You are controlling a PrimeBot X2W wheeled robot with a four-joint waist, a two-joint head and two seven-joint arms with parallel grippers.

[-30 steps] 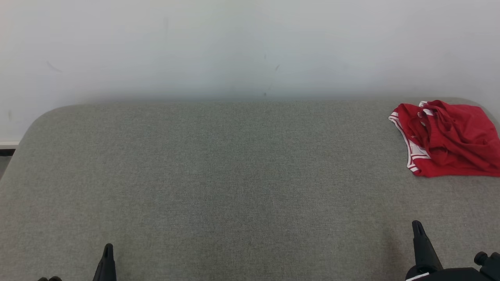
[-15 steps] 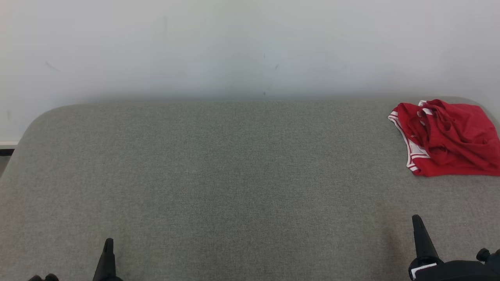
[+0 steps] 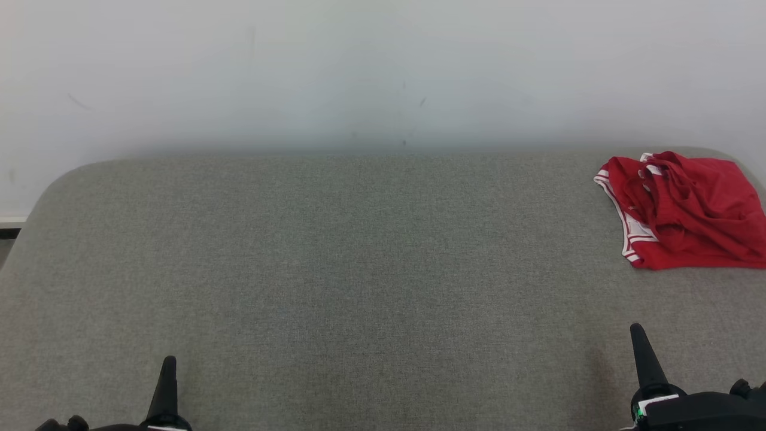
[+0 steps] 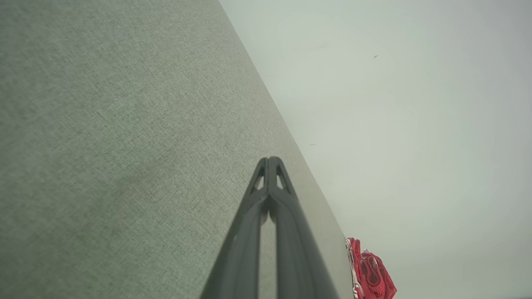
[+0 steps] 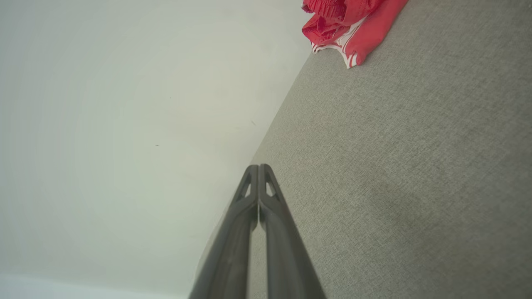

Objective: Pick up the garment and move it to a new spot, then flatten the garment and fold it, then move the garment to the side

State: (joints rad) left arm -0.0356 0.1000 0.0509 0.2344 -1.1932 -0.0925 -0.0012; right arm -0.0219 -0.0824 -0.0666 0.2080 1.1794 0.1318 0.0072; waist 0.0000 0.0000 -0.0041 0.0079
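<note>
A: Head view first. Where is the garment (image 3: 688, 209)?
B: At about three o'clock, bunched on the far right corner of the grey surface (image 3: 359, 269). It is red with white trim, and nothing touches it. The left gripper (image 3: 169, 362) sits at seven o'clock and the right gripper (image 3: 636, 330) at five. Each shows as a single dark point, so the fingers are together and hold nothing.
A: What has changed over the last second?
B: Both tips have crept up the picture toward twelve, more than the slight camera drift explains. The garment has not shifted on the surface.
A: Left wrist view?
B: Its fingers (image 4: 243, 249) meet at the tip. The garment shows at five o'clock, well apart.
A: Right wrist view?
B: Fingers (image 5: 232, 249) pressed together too. The garment lies at one o'clock, well apart.
A: Meaning for the task?
B: I judge it fits either a heap awaiting pickup or a rough fold already set aside. The arms' creep settles neither.
</note>
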